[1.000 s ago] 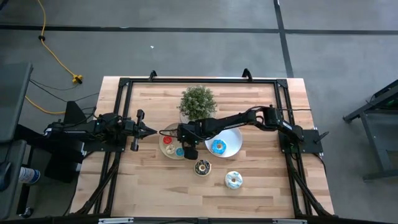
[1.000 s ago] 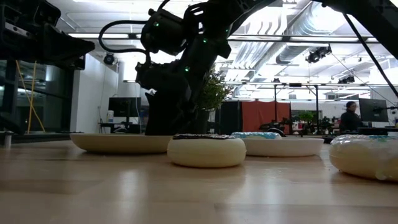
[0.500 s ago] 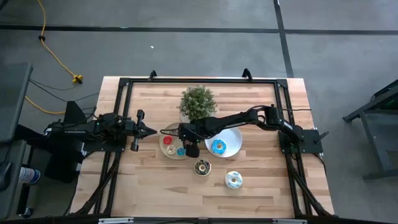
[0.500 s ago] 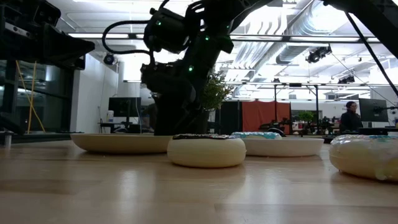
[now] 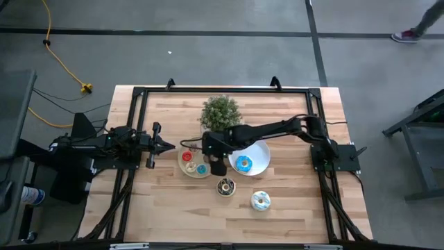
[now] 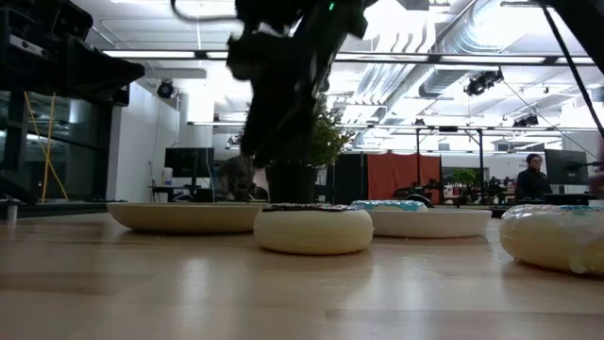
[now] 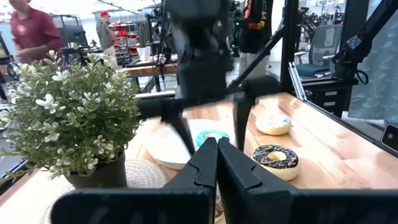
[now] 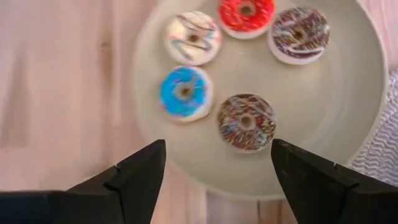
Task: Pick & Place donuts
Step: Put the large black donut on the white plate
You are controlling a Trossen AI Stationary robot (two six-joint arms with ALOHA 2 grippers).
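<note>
The tan plate (image 8: 348, 124) holds several donuts: white striped (image 8: 193, 38), red (image 8: 246, 14), dark chocolate (image 8: 299, 34), blue (image 8: 185, 93) and brown sprinkled (image 8: 246, 122). My right gripper (image 8: 217, 149) hangs open and empty above the plate's near rim (image 5: 216, 164). A blue-iced donut (image 5: 243, 164) lies on the white plate (image 5: 260, 151). A chocolate donut (image 5: 225, 186) and a white-and-blue donut (image 5: 261, 201) rest on the table. My left gripper (image 5: 168, 146) waits shut left of the tan plate.
A potted plant (image 5: 220, 114) stands on a mat just behind both plates, close to the right arm's forearm. A black frame (image 5: 208, 89) runs round the table's edges. Bare wood lies toward the near edge and left of the tan plate.
My right gripper has risen from just over the tan plate to well above it, blurred by motion, and has shifted slightly toward the table's right. The donuts and plates have stayed where they were.
</note>
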